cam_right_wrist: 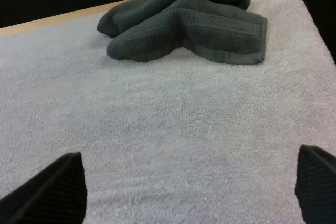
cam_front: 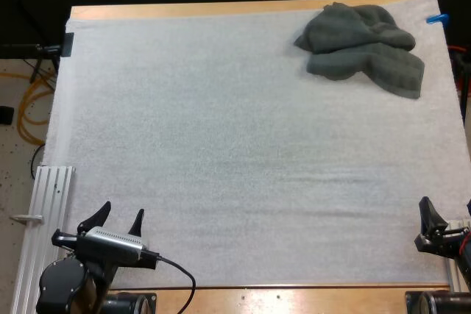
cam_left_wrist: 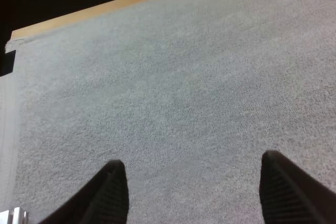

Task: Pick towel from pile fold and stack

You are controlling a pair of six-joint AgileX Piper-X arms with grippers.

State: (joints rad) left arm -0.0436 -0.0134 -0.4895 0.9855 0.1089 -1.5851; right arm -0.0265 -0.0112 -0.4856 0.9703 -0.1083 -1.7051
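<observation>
A crumpled dark grey-green towel [cam_front: 363,48] lies at the far right corner of the white mat [cam_front: 235,152]. In the right wrist view the same towel [cam_right_wrist: 186,22] sits well ahead of my right gripper [cam_right_wrist: 191,195], whose fingers stand wide apart over bare mat. That gripper [cam_front: 436,220] rests at the near right edge in the high view. My left gripper [cam_front: 118,218] is at the near left corner, far from the towel. Its fingers [cam_left_wrist: 113,192] are spread apart above bare mat [cam_left_wrist: 173,93], holding nothing.
A metal rail [cam_front: 45,218] runs along the mat's near left side. The table's wooden edge [cam_front: 199,9] borders the far side, with cables on the floor [cam_front: 29,101] to the left. The wide middle of the mat lies between the grippers and the towel.
</observation>
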